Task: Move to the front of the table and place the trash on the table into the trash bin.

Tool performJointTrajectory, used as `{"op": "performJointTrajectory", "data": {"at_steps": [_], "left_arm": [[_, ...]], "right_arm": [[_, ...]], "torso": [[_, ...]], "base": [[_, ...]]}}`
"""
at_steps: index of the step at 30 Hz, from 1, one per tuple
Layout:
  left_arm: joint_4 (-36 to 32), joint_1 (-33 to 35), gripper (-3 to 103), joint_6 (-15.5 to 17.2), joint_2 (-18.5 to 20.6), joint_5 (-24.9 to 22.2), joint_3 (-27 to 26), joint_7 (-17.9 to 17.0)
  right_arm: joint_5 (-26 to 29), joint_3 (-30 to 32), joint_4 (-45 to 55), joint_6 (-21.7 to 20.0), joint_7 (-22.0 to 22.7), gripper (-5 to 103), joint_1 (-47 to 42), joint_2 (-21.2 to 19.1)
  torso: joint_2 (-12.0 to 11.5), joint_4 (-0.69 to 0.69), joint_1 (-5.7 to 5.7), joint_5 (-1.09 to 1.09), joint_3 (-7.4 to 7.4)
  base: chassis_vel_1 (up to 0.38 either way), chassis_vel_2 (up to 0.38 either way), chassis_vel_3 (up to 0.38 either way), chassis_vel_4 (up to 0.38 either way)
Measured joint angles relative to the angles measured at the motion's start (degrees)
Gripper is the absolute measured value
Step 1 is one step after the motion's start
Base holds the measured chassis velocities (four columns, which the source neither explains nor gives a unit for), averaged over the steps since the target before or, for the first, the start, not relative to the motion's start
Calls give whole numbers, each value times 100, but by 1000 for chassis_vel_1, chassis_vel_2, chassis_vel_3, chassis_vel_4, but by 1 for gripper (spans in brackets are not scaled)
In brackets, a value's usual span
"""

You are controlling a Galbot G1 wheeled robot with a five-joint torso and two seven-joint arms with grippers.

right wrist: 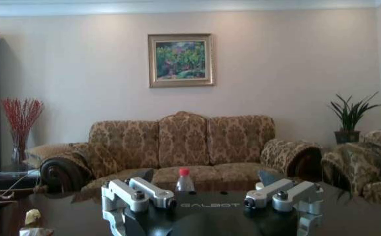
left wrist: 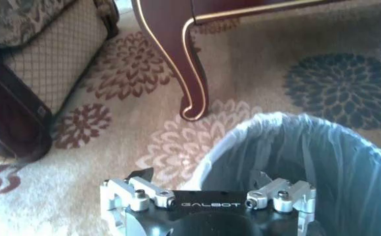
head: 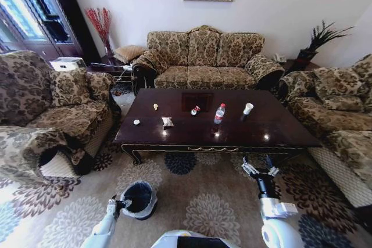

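The dark glossy table (head: 279,126) stands ahead of me with the trash spread on it: a white scrap (head: 136,122), a yellowish scrap (head: 155,107), a snack wrapper (head: 167,122), a red-white crushed wrapper (head: 195,110), a red-capped bottle (head: 219,113) and a white paper cup (head: 248,108). On the carpet at my left is the trash bin (head: 139,198), black with a white liner. My left gripper (head: 121,204) hangs open at the bin's rim (left wrist: 256,128). My right gripper (head: 260,171) is open in front of the table's near edge, level with the bottle (right wrist: 185,179).
A patterned sofa (head: 203,59) stands behind the table, an armchair (head: 52,114) on the left and another sofa (head: 337,114) on the right. The curved table leg (left wrist: 184,59) stands just beyond the bin. Flowered carpet (head: 203,196) lies between me and the table.
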Motion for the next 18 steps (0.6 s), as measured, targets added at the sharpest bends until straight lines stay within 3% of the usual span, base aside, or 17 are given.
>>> {"op": "performJointTrajectory", "data": {"at_steps": [7, 12, 18], "left_arm": [[25, -30, 95, -17, 47, 432, -35, 13], [192, -126, 98, -217, 70, 756, -77, 15], [164, -170, 99, -37, 111, 537, 87, -1]], "right_arm": [[-1, 3, -18, -28, 23, 100, -26, 44], [-27, 2, -60, -28, 24, 100, -48, 142], [-45, 12, -73, -24, 36, 100, -66, 164]], "torso": [[-8, -1, -6, -1, -4], [-133, 0, -63, -1, -69], [-312, 0, -141, 0, -170]], "base": [[0, 0, 0, 0], [0, 0, 0, 0], [0, 0, 0, 0]]}}
